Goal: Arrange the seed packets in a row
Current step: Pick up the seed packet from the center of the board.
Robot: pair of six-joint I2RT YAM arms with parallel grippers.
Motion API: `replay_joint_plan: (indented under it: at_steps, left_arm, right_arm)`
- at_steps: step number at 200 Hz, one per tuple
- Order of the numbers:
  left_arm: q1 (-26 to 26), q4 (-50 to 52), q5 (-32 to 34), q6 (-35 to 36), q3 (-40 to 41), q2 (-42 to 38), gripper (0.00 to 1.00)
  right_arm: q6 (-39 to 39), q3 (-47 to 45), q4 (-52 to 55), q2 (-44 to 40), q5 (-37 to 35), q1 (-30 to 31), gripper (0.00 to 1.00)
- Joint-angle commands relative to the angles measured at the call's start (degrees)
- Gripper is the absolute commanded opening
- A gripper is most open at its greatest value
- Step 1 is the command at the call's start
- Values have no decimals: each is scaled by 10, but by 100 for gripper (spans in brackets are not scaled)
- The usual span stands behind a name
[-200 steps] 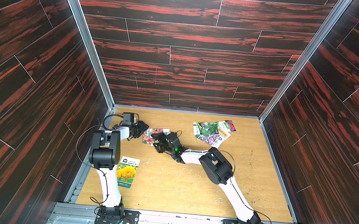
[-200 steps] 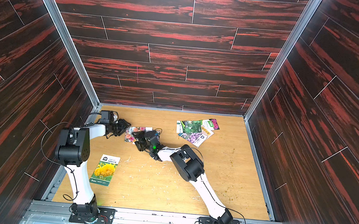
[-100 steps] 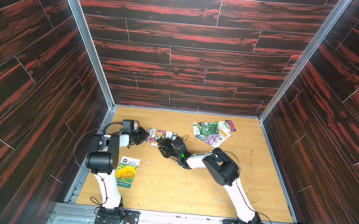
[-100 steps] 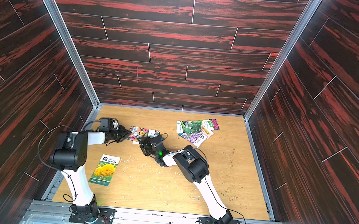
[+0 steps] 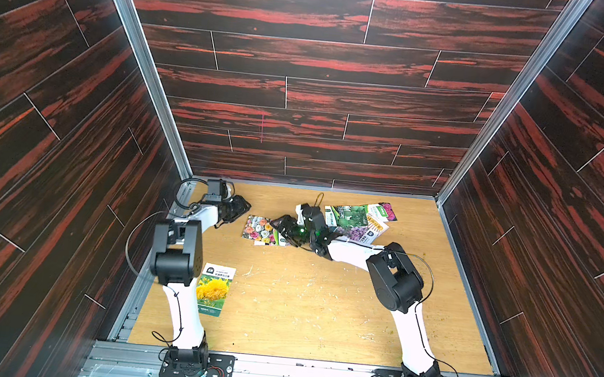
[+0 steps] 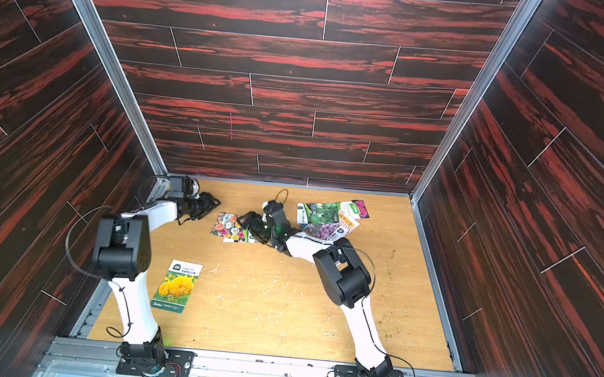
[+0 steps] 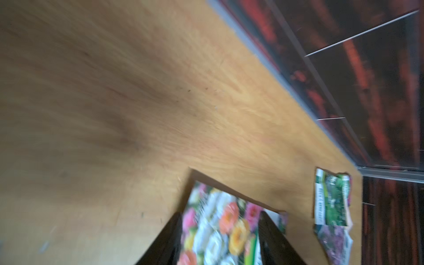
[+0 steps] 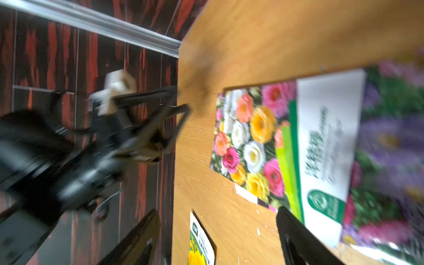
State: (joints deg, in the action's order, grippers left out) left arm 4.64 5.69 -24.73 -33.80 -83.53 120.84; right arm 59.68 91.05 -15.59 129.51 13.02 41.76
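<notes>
A mixed-flower seed packet (image 5: 258, 230) (image 6: 227, 225) lies flat at the middle back of the table, with the edge of another packet (image 8: 252, 197) showing under it. My left gripper (image 5: 244, 206) (image 7: 220, 238) is open just to its left, apart from it. My right gripper (image 5: 283, 229) (image 8: 218, 241) hangs open over that packet's right end, with nothing held between its fingers. A yellow-flower packet (image 5: 213, 288) (image 8: 199, 243) lies alone near the left arm. Several packets overlap in a pile at the back right, topped by a green gourd packet (image 5: 350, 216) (image 7: 332, 199).
Dark wood-look walls close in the wooden table (image 5: 319, 304) on the left, back and right, with a metal rail (image 5: 466, 273) along the right edge. The right arm's elbow (image 5: 394, 277) stands just in front of the pile. Pale crumbs are scattered mid-table.
My left gripper has closed slightly and risen a little, to the left of the mixed-flower packet. My right gripper has opened wider and shifted right along that packet. The packet now lies flat.
</notes>
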Motion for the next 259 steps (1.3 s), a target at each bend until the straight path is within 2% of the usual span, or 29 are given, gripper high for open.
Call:
replay_joint_plan:
  at_steps: [1,43,71,99,115,150,182,209,219,246,259]
  left_arm:
    - [4,59,-23,41,-36,31,54]
    - [3,75,-72,46,-65,66,54]
    - [-2,55,-115,33,-43,59,53]
    - [-12,39,-129,20,-9,51,48]
    - [-16,10,-140,0,19,44,39]
    - [-17,-84,-167,-54,93,5,0]
    - [-17,-179,-187,-121,153,-38,0]
    - [-18,-199,-138,-122,201,-109,0]
    - [-18,-197,-135,-112,207,-132,0]
    - [-21,-88,-113,-24,184,-187,0]
    - [-21,-49,-130,12,172,-198,0]
  right_arm:
    - [-77,24,115,36,6,-9,82]
    - [-100,64,180,66,4,-30,82]
    - [-106,91,207,92,16,-38,82]
    - [-107,126,217,126,48,-40,82]
    - [-108,125,210,129,56,-40,82]
    - [-102,94,180,117,64,-46,82]
    - [-80,61,140,106,93,-55,82]
    - [-84,1,102,52,76,-59,82]
    - [-91,-23,93,26,78,-61,82]
    - [-105,-111,49,-53,108,-79,82]
    - [-110,-161,21,-93,134,-96,82]
